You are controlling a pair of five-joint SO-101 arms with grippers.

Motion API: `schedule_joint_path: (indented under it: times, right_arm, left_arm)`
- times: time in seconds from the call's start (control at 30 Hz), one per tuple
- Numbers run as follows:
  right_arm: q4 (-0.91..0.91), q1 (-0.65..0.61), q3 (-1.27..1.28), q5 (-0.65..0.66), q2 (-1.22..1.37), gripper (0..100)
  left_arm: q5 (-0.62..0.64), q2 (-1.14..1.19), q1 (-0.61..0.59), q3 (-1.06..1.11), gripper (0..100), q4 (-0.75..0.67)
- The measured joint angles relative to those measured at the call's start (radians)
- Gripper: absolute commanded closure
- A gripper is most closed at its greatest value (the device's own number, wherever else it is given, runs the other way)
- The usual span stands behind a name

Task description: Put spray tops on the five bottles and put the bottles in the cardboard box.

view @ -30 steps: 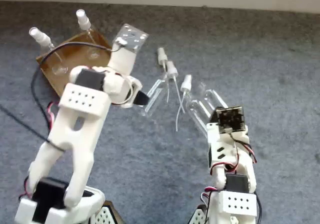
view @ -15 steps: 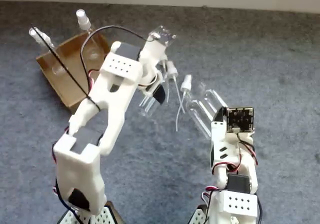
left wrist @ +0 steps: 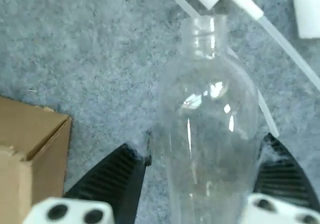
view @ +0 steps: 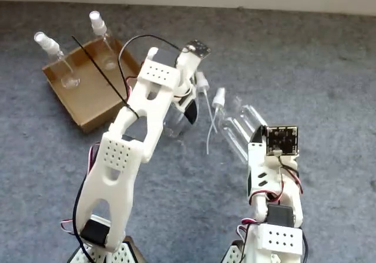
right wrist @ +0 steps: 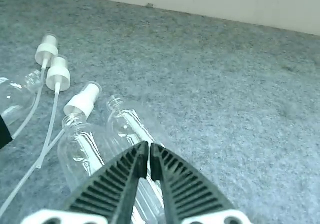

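Note:
A clear uncapped bottle [left wrist: 210,129] lies on the grey carpet, with my left gripper [left wrist: 205,151] open and one finger on either side of its body. From above, that bottle [view: 172,126] peeks out under the left gripper [view: 183,109]. Two more clear bottles [right wrist: 82,156] [right wrist: 131,129] lie side by side just below my right gripper [right wrist: 149,148], which is shut on nothing. Three loose spray tops [right wrist: 46,49] [right wrist: 59,75] [right wrist: 83,102] with long tubes lie beside them. The cardboard box [view: 94,113] holds two upright bottles [view: 48,44] [view: 98,25] with spray tops on.
The box corner [left wrist: 27,144] sits close beside the left gripper. A pale wall [right wrist: 210,1] bounds the far edge of the carpet. Open carpet [view: 329,69] lies to the right of the bottles.
The left arm swung away from the box toward the middle and lowered its gripper around the lying bottle. The right arm shifted only slightly.

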Motion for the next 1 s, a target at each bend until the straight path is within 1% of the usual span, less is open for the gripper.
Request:
schedule_joint_path:
  times: [0.1, 0.23, 0.3, 0.6, 0.77, 0.93, 1.0]
  right_arm:
    - [0.000, 0.000, 0.000, 0.000, 0.000, 99.4]
    - [0.000, 0.000, 0.000, 0.000, 0.000, 99.4]
    - [0.000, 0.000, 0.000, 0.000, 0.000, 99.4]
    - [0.000, 0.000, 0.000, 0.000, 0.000, 99.4]
    - [0.000, 0.000, 0.000, -0.003, 0.002, 99.4]
    - [0.000, 0.000, 0.000, -0.006, 0.002, 99.4]
    - [0.000, 0.000, 0.000, -0.006, 0.002, 99.4]
  left_arm:
    - [0.002, 0.063, 0.000, -0.083, 73, 0.009]
    - [0.000, 0.112, 0.000, -0.155, 83, 0.034]
    - [0.000, 0.120, 0.000, -0.172, 86, 0.046]
    - [-0.003, 0.120, 0.000, -0.258, 86, 0.104]
    - [-0.003, 0.120, 0.000, -0.393, 86, 0.110]
    - [-0.003, 0.121, 0.000, -0.588, 86, 0.118]
    - [-0.003, 0.118, 0.000, -0.608, 86, 0.120]
